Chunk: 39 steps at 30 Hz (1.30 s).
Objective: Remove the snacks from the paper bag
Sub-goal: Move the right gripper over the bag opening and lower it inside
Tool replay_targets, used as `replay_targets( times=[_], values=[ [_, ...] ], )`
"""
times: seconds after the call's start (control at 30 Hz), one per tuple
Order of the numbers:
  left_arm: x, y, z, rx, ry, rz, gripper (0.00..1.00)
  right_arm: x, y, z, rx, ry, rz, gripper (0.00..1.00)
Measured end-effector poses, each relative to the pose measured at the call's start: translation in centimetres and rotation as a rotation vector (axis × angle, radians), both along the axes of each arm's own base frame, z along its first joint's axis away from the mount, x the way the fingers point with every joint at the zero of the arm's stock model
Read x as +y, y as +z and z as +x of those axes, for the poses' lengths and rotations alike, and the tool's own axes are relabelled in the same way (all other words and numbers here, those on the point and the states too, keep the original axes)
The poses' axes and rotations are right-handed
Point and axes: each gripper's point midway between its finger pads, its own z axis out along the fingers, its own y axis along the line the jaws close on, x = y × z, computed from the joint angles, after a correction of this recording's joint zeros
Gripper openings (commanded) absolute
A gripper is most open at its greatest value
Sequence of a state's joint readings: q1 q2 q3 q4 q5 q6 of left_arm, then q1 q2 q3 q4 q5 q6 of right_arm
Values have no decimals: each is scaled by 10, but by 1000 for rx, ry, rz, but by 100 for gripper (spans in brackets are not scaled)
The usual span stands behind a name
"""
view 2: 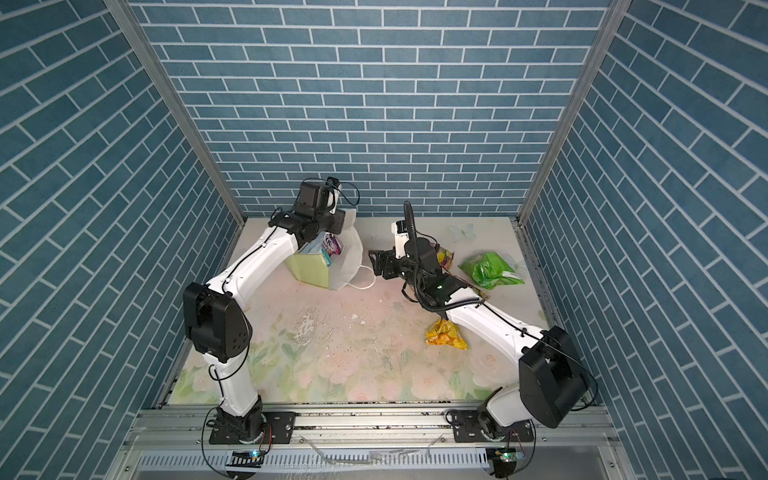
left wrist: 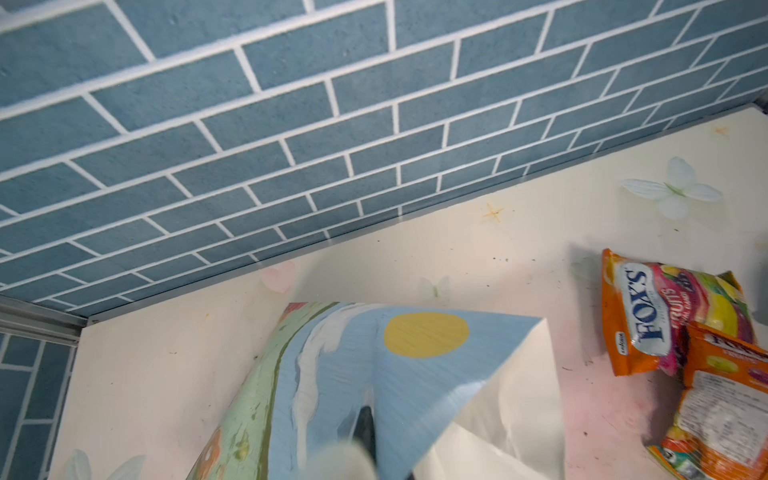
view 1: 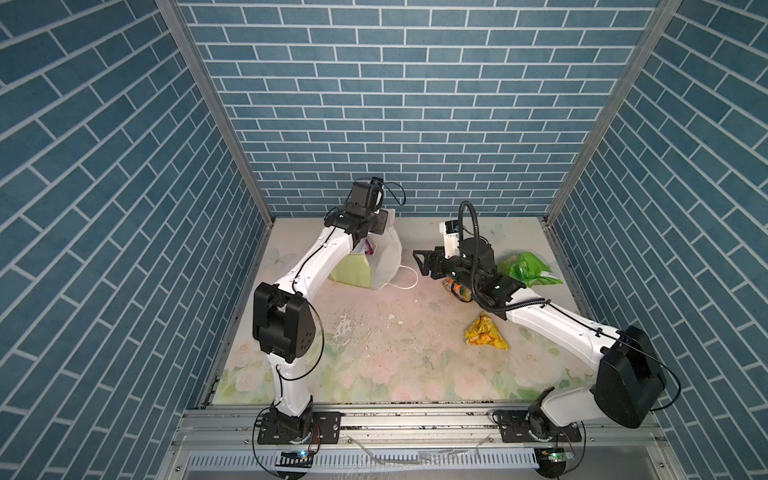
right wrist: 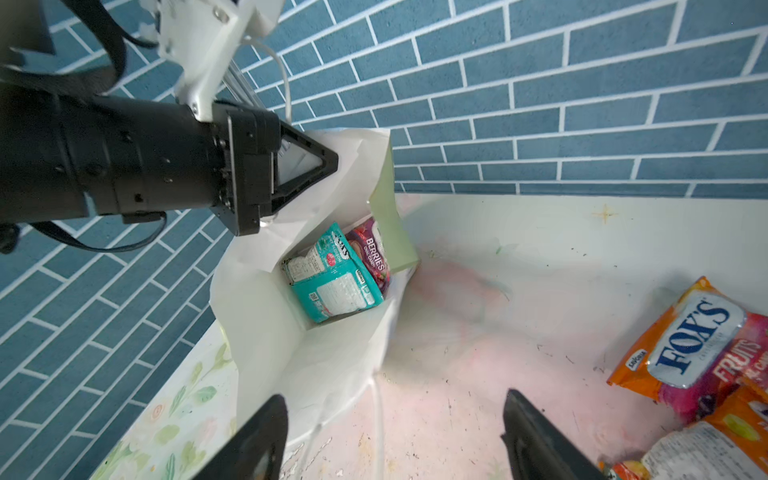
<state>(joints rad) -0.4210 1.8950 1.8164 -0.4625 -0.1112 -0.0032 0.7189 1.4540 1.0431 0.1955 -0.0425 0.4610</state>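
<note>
The paper bag (right wrist: 266,340) is white inside and pale green on its side, its face painted sky-blue with a yellow disc. In it are a teal-and-white packet (right wrist: 332,286) and a purple packet (right wrist: 372,253). The surface (view 1: 374,374) shows pale pink roses and green leaves. On it are a bright green packet (view 1: 527,270) at two o'clock, a yellow-orange packet (view 1: 484,334) at four, and an orange-and-pink FOX'S packet (right wrist: 690,345).

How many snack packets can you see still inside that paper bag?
2. A teal-and-white packet lies at the bottom of the paper bag, and a purple berries packet is wedged right beside it. Others may be hidden underneath them.
</note>
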Motion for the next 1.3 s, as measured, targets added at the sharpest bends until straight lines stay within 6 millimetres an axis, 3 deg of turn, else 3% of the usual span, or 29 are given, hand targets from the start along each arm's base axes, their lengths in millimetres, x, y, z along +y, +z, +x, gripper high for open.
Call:
replay_targets(
  times=[0.2,0.3,0.43,0.8,1.3],
  values=[
    [-32,-6,-19,20,-57,25,0,4,-30,-1,70,2,20,67],
    [-35,-9,-22,30,-64,31,0,8,-40,-3,93,15,39,60],
    [-37,-11,-24,39,-70,20,0,20,-54,-5,120,41,66,43],
    [-44,-12,-30,73,-100,-23,0,56,-97,-11,153,139,68,41],
    [-60,-4,-40,94,-190,-60,0,73,-131,-18,129,192,-19,41]
  ],
)
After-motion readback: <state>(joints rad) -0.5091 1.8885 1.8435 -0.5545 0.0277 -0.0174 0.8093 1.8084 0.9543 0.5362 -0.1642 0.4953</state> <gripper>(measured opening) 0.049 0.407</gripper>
